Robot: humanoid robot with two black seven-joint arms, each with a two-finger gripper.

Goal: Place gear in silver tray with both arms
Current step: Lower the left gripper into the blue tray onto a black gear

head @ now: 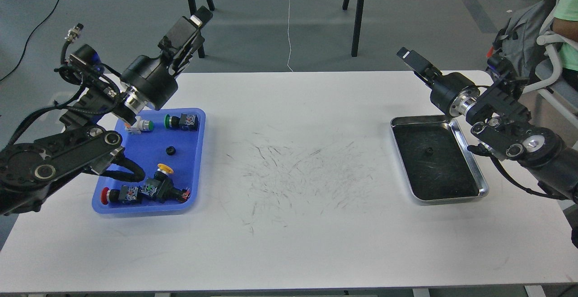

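Observation:
The silver tray (445,175) lies on the right side of the white table, with a small black gear (428,151) on its dark bottom. A second small black gear (170,151) lies in the blue plastic tray (192,170) on the left. My left gripper (198,19) is raised above the table's back edge, beyond the blue tray, and holds nothing I can see. My right gripper (410,57) hovers just behind the silver tray's back left corner, and nothing shows in it. Both grippers are dark and their fingers cannot be told apart.
The blue tray also holds several push-button switches with green (180,121), yellow (165,169) and red (106,195) caps. The table (293,225) has scratch marks in its middle. Chair legs (356,12) stand behind the table, and a person (566,21) sits at the far right.

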